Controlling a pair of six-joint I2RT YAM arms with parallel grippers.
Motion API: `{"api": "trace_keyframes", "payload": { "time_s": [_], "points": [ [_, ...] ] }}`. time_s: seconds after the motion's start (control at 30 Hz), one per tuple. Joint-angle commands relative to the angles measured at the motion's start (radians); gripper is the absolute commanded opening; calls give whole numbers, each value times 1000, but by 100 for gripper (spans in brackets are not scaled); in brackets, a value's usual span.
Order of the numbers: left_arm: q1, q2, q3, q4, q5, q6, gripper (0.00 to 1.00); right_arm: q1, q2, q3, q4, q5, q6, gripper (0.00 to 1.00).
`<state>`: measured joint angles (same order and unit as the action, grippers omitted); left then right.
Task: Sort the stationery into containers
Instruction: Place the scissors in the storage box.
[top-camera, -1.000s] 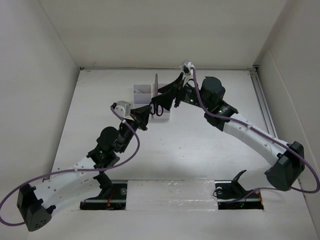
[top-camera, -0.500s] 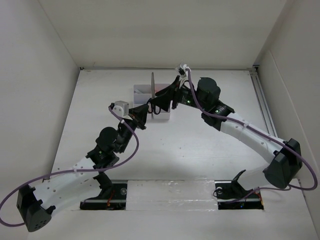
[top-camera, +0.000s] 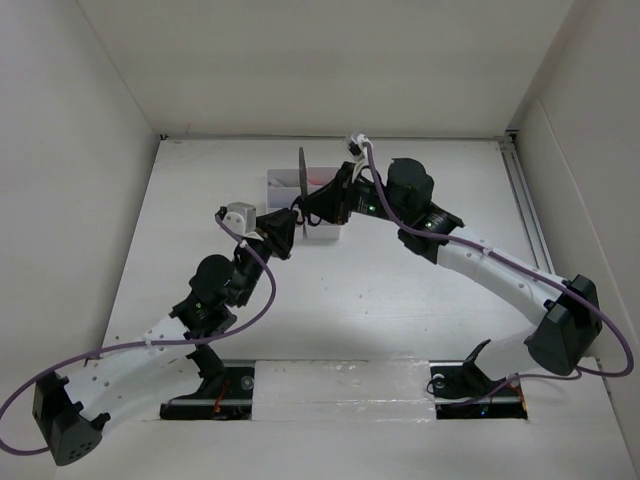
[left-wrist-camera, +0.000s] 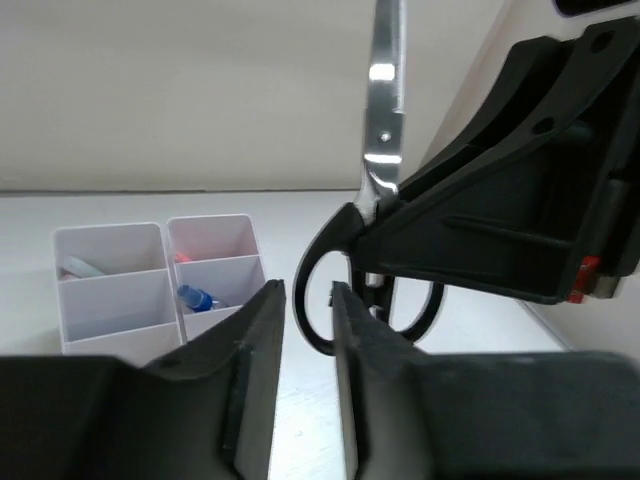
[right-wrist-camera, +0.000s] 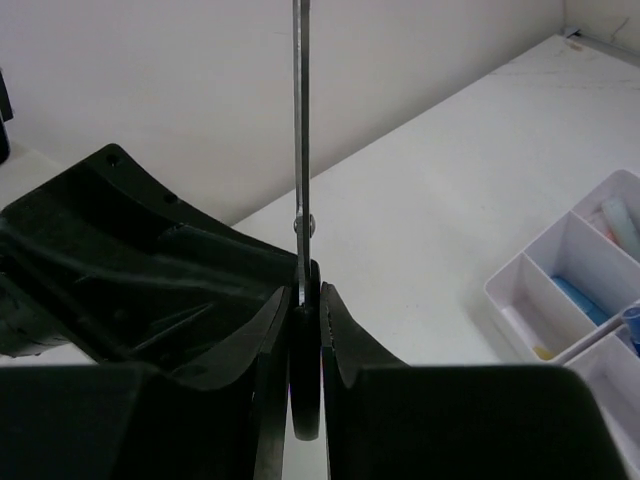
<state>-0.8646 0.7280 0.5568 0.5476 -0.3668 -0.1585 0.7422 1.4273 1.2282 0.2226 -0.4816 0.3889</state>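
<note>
step: likely scissors handover | scissors (left-wrist-camera: 385, 130): upright, blades up, beside trays (left-wrist-camera: 110, 305) | left tool (left-wrist-camera: 308, 300): opening at handle loop | right tool (right-wrist-camera: 305, 295): clamped on handle | advice: confirm right grip firm before left backs away, keep blades vertical

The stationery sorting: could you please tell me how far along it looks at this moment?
Done: the white plastic compartment trays already hold several pieces, among them a blue-capped bottle. In hand: the black-handled scissors, blades up, gripped at the handles by the right gripper as the left gripper lets go. Remaining: placing the scissors in a compartment; the top view shows nothing else loose.
</note>
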Motion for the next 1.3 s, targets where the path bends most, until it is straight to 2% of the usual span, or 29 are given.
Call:
{"api": "trace_keyframes", "payload": {
  "time_s": [0.0, 0.03, 0.1, 0.13, 0.27, 0.3, 0.33, 0.4, 0.43, 0.5, 0.53, 0.57, 0.63, 0.77, 0.87, 1.0, 1.27],
  "points": [
    [-5, -22, 31, 43, 37, -12, 27, 12, -13, 28, 20, 43, -57, 0],
    [-5, -22, 31, 32, 46, -25, 49, 13, -24, 11, 33, 57, -91, 0],
    [-5, -50, 43, 11, 46, -35, 76, 0, -36, -25, 87, 57, -134, 0],
    [-5, -59, 43, -6, 46, -48, 100, 0, -45, -39, 107, 66, -148, 0],
    [-5, -93, 97, -127, 14, -139, 100, -52, -34, -93, 213, 41, -202, 0],
    [-5, -107, 110, -221, -22, -203, 100, -64, -19, -105, 260, 17, -202, 0],
    [-5, -119, 129, -280, -41, -235, 100, -90, -19, -133, 289, -79, -215, 0],
    [-5, -128, 192, -412, -89, -311, 100, -110, 16, -166, 363, -153, -315, 0],
    [-5, -128, 215, -543, -107, -370, 100, -128, 28, -177, 398, -207, -341, 0],
    [-5, -137, 270, -703, -100, -420, 100, -164, 89, -155, 383, -286, -386, 0],
    [-5, -153, 282, -739, -80, -433, 100, -164, 117, -136, 371, -287, -400, 0],
    [-5, -165, 294, -776, -61, -444, 100, -194, 146, -98, 371, -366, -400, 0],
    [-5, -200, 345, -886, -35, -444, 100, -216, 233, -63, 371, -425, -409, 0],
    [-5, -236, 462, -1078, -35, -383, 100, -225, 315, 2, 331, -440, -462, 0],
    [-5, -280, 488, -1114, 3, -285, 100, -225, 366, 74, 249, -431, -540, 0],
    [-5, -366, 451, -1115, 29, -234, 100, -234, 441, 169, 85, -410, -620, 0],
    [-5, -415, 430, -1101, -18, -246, 100, -245, 513, 225, -16, -351, -687, 0]
  ]
}}
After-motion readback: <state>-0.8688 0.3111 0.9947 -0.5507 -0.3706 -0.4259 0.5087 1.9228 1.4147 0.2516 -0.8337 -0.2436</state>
